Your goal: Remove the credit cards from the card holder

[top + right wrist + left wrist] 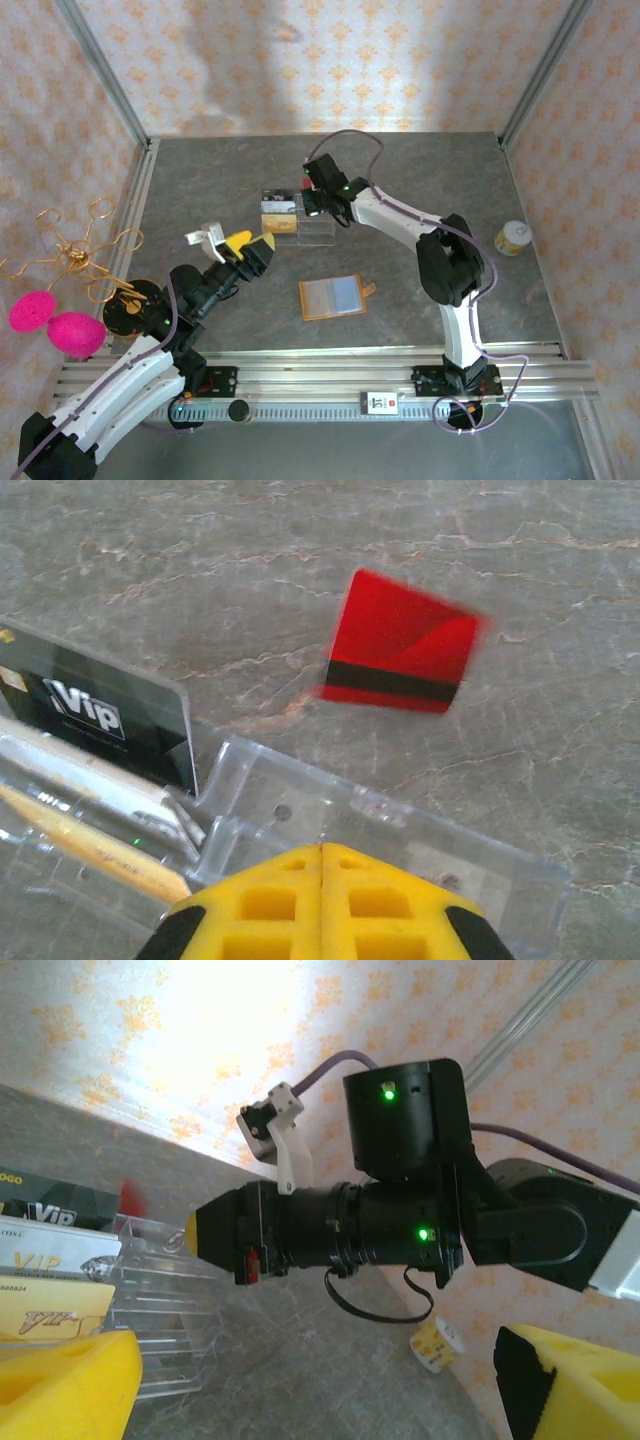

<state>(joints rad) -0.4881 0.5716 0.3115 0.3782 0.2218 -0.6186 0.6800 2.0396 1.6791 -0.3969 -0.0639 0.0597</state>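
The card holder (334, 297) lies open and flat mid-table, orange-tan with grey-blue sleeves, and neither gripper touches it. A red credit card (400, 655) with a black stripe looks blurred over the table just beyond the clear acrylic stand (400, 830); it is a red speck (306, 184) in the top view. My right gripper (322, 880) hovers over the stand's far edge (313, 200), its yellow fingers shut with nothing between them. A black VIP card (100, 710) and pale and gold cards (50, 1305) stand in the stand's slots. My left gripper (310, 1400) is open left of the stand (253, 240).
A small yellow-and-white cup (513, 237) stands by the right wall, also seen as a cup (437, 1343) past the right arm. A gold wire rack (75, 250) with pink balls (55, 320) sits at the left. Metal rails (330, 370) run along the near edge.
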